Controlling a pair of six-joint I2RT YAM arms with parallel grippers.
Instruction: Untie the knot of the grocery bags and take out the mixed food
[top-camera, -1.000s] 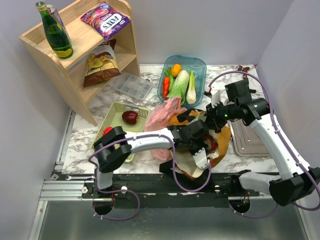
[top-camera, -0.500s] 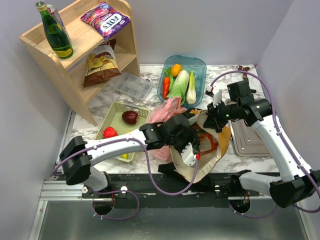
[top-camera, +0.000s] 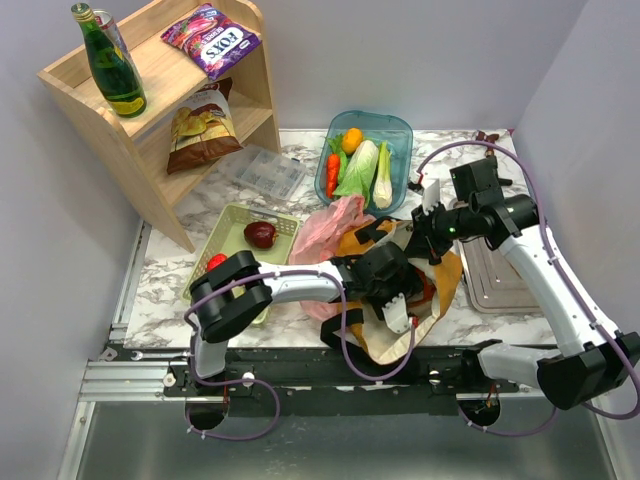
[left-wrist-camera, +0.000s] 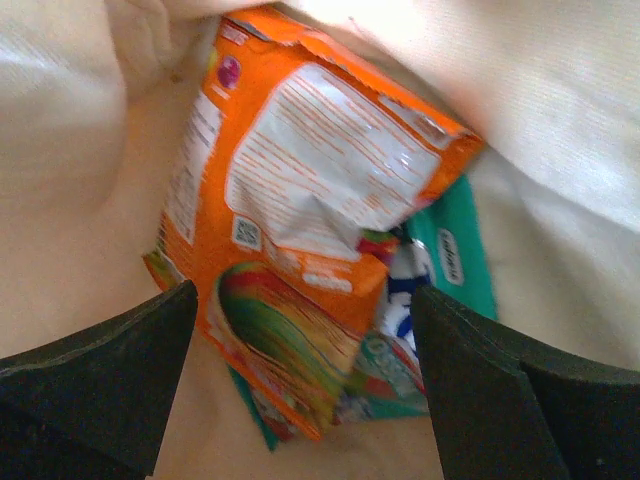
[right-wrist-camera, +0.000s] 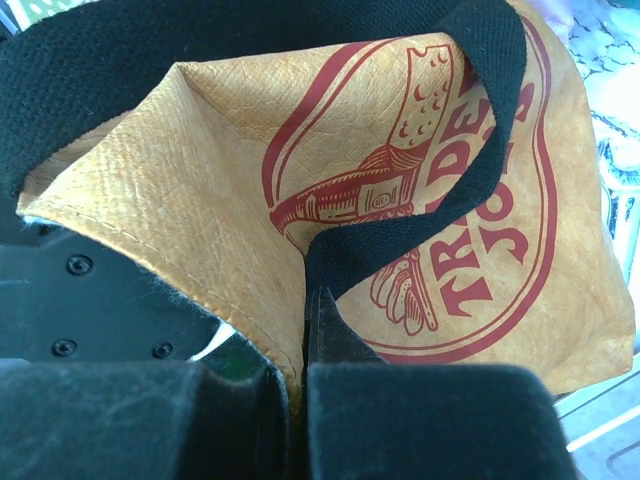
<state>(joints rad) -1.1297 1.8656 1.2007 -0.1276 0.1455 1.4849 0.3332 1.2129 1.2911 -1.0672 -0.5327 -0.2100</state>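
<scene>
- Plainly, the step in hand is emptying the tote (top-camera: 447, 285). At the left, the green basket (top-camera: 232, 222) holds a bright red fruit (top-camera: 215, 262) and a dark red fruit (top-camera: 260, 234).
- Next along, the pink plastic bag (top-camera: 325, 228) lies slack on the surface (top-camera: 160, 285), just beside the tote. I see no tight knot at its top, so I judge the untying done, though its folds hide part of it.
- Behind it, the teal tub (top-camera: 400, 125) holds the leafy greens (top-camera: 362, 168), a carrot-like piece (top-camera: 333, 160) and a small orange (top-camera: 351, 140). Those are out.
- My left gripper (left-wrist-camera: 302, 300) is down inside the tote, released and spread wide, holding nothing. The orange snack packet (left-wrist-camera: 300, 200) lies between its fingers against the pale lining. A teal packet (left-wrist-camera: 455, 255) is tucked under the orange one's right side.
- The next move, as I judge it, is to sink a little and clench on the orange packet. The film looks slick and crinkly, so I want a firm bite on the body, not a corner. Then I lift straight up through the mouth without snagging the lining.
- My right gripper (right-wrist-camera: 300, 390) is clenched on the tote's rim, close by the black strap handle (right-wrist-camera: 400, 240), holding the mouth up and open. It should hold there while the left lifts.
</scene>
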